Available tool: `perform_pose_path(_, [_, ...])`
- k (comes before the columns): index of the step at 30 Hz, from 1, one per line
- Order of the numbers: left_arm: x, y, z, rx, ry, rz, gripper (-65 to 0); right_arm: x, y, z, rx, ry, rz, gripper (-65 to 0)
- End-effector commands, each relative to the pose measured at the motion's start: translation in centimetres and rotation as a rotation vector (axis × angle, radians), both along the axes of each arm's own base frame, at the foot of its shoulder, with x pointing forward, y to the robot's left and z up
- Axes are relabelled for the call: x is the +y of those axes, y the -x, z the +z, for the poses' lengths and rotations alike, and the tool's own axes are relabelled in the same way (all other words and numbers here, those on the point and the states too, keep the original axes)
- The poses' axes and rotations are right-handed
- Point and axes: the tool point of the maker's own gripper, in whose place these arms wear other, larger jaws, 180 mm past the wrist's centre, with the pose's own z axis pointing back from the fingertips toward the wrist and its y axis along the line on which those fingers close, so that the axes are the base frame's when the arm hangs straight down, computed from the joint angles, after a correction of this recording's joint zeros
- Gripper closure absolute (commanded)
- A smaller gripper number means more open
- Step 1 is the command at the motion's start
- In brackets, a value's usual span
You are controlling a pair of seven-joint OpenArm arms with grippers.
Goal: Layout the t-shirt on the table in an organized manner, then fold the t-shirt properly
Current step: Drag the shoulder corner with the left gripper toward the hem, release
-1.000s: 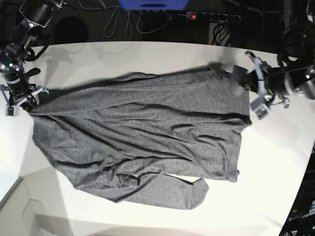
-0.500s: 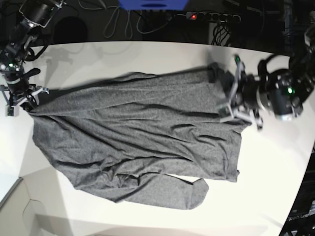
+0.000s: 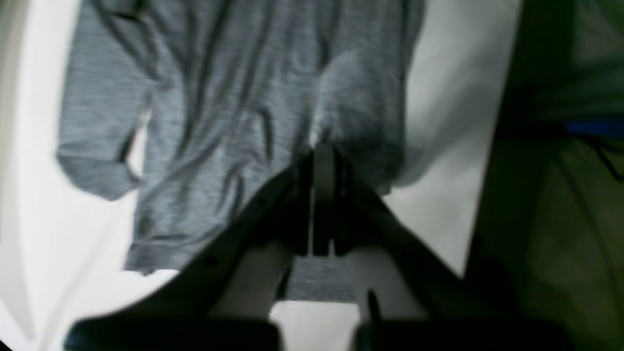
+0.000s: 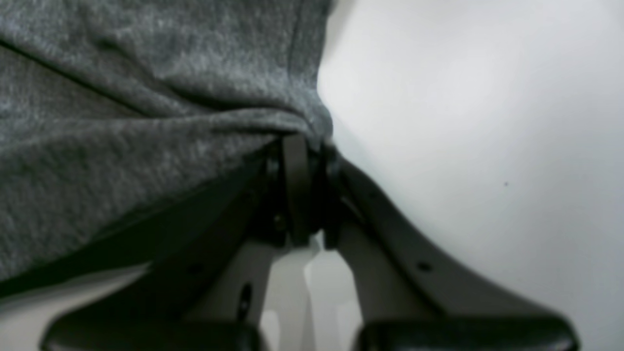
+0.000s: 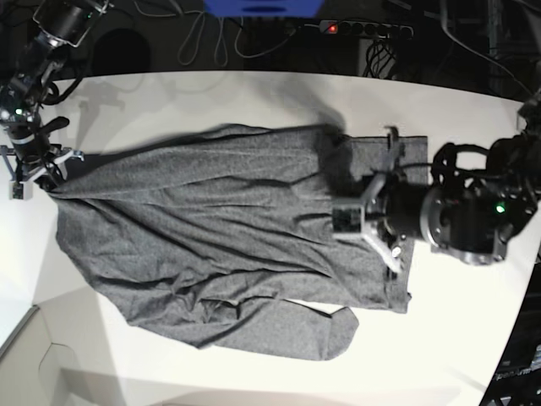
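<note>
Progress: t-shirt point(image 5: 228, 237) spread but wrinkled on worktop point(image 5: 456, 338) | only right claw point(image 5: 46, 178) clenched on cloth | folding not begun

Soft matt heather-grey knit cloth t-shirt point(image 5: 220, 228), smooth white faintly glossy table point(image 5: 473, 321), matt black plastic-looking gripper fingers point(image 4: 297, 195)

White table point(image 5: 254, 93), curved edge; grey t-shirt point(image 5: 220, 245) spread on it, wrinkled.
</note>
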Motion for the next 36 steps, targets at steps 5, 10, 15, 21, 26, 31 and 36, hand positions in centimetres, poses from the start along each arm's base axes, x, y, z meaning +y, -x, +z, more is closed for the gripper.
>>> perform_pose_path(5, [2.1, 0.2, -0.8, 0.003, -0.116, 0.000, -0.2, -0.8, -0.3, 2.0, -0.054, 0.040, 0.000, 0.0])
perform_pose_path(10, [2.6, 0.1, -1.0, 0.000, -0.147, 0.005, -0.2, -0.6, -0.5, 2.2, -0.063, 0.041, 0.001, 0.0])
perform_pose_path(15, [2.7, 0.2, -1.1, 0.003, -0.151, 0.006, -0.2, -0.6, -0.4, 2.2, -0.062, 0.041, 0.001, 0.0])
perform_pose_path(21, [3.8, -0.1, -1.3, -0.010, -0.187, 0.024, -0.2, -0.6, -0.4, 2.2, -0.062, 0.041, 0.001, 0.0])
perform_pose_path(26, [4.8, 1.5, -3.7, 0.016, -0.299, -0.039, -0.2, -0.6, -0.4, 2.2, -0.062, 0.041, 0.001, 0.0])
perform_pose_path(31, [4.7, 3.2, -5.9, 0.026, -0.397, -0.147, -0.2, -0.6, -0.4, 2.2, -0.062, 0.041, 0.001, 0.0])
perform_pose_path(36, [2.4, 2.7, -6.5, -0.050, -0.411, -0.214, -0.3, -0.6, -0.4, 2.2, -0.062, 0.041, 0.001, 0.0])
